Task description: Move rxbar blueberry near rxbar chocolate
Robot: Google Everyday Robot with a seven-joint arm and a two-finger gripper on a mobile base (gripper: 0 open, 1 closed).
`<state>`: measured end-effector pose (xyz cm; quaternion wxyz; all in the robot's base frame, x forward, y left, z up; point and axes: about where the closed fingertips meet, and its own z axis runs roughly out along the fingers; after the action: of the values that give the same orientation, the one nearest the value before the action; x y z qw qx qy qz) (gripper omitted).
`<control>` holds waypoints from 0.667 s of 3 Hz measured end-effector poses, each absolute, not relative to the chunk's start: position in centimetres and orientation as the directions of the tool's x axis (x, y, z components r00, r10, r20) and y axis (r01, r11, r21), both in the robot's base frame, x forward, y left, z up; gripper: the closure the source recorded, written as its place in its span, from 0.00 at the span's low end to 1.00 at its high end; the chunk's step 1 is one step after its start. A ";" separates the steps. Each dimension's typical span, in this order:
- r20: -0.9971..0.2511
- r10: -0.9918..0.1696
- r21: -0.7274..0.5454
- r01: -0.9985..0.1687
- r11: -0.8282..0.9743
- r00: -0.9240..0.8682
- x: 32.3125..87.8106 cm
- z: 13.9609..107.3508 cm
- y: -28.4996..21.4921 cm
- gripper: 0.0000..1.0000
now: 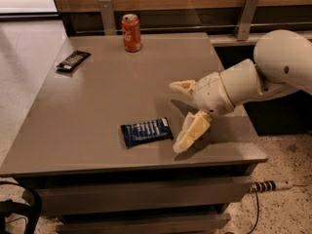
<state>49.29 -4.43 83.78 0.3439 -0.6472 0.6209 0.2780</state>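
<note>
The rxbar blueberry (146,131), a flat dark blue bar with white lettering, lies near the front edge of the grey table (97,96). The rxbar chocolate (73,61), a black bar, lies at the table's far left edge. My gripper (178,117) hangs low over the table just right of the blue bar, open and empty, one pale finger (182,87) behind and the other finger (192,132) in front, close to the bar's right end.
A red soda can (131,32) stands upright at the back middle of the table. A wooden wall with metal brackets runs behind. A power strip (271,185) and cable lie on the floor at the right.
</note>
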 end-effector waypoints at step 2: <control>-0.845 -0.533 -0.071 -0.997 0.017 0.051 48.2 81.5 -2.4 0.00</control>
<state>48.23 -2.38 81.54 0.3665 -0.6255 0.6117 0.3168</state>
